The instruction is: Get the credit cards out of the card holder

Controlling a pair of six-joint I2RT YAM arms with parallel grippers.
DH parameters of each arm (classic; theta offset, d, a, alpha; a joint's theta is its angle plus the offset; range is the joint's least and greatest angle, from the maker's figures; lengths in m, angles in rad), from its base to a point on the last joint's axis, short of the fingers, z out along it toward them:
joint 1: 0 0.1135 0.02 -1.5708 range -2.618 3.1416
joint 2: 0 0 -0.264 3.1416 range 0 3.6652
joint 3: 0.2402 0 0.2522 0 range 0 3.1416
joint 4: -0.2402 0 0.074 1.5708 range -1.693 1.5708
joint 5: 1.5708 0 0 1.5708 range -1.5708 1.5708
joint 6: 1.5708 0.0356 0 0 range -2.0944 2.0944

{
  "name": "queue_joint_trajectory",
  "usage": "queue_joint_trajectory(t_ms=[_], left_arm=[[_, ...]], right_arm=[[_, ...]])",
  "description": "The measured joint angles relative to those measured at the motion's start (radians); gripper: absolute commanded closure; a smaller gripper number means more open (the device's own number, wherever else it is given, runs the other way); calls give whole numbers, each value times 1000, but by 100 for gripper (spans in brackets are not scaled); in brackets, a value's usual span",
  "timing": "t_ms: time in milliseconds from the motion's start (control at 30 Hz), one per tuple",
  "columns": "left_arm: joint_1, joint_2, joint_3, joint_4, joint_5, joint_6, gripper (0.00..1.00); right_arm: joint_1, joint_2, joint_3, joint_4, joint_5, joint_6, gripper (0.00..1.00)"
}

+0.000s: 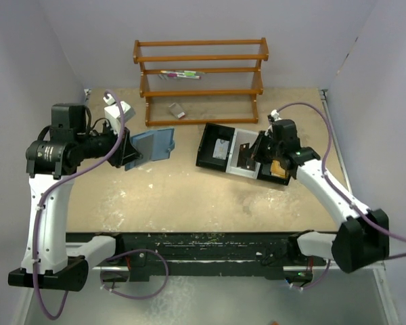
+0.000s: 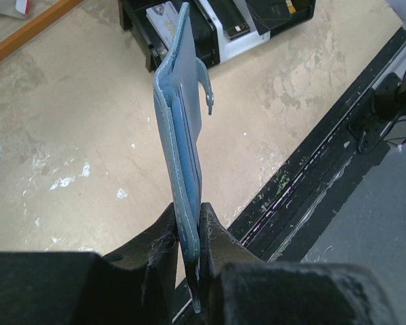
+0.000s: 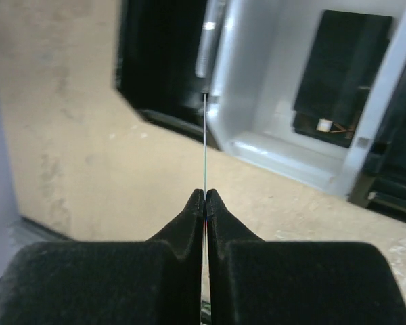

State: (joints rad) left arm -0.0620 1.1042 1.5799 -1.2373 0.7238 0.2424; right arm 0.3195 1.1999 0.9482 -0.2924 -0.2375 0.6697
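My left gripper point(image 1: 132, 150) point(image 2: 189, 223) is shut on the bottom edge of the teal-blue card holder point(image 1: 152, 143) point(image 2: 179, 135), which it holds off the table with the snap tab sticking out. My right gripper point(image 1: 260, 152) point(image 3: 205, 196) is shut on a thin credit card point(image 3: 205, 142), seen edge-on, over the black tray point(image 1: 204, 157). A dark card point(image 3: 342, 68) lies in the tray's white middle compartment. A grey card point(image 1: 221, 149) point(image 2: 164, 17) lies in the left compartment. Whether cards remain inside the holder is hidden.
A wooden shelf point(image 1: 201, 74) stands at the back with pens on one level. A small grey item point(image 1: 178, 110) lies under it. An orange-brown item point(image 1: 279, 169) fills the tray's right compartment. A black rail point(image 1: 189, 247) runs along the near edge.
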Motion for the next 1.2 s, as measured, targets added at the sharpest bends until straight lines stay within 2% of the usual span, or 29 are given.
queue_joint_trajectory(t_ms=[133,267,533,1067,1200], left_arm=[[0,-15,0,-30,-7,31,100],[0,-21,5,-56,7,40,100],[0,-21,43,-91,58,55,100],[0,-19,80,-115,111,56,100],[0,-13,94,-116,115,55,100]], right_arm=[[0,131,6,1,90,-23,100],[0,270,78,-1,148,-38,100],[0,422,157,46,262,-61,100],[0,472,129,74,343,-72,100],[0,463,124,73,362,-79,88]])
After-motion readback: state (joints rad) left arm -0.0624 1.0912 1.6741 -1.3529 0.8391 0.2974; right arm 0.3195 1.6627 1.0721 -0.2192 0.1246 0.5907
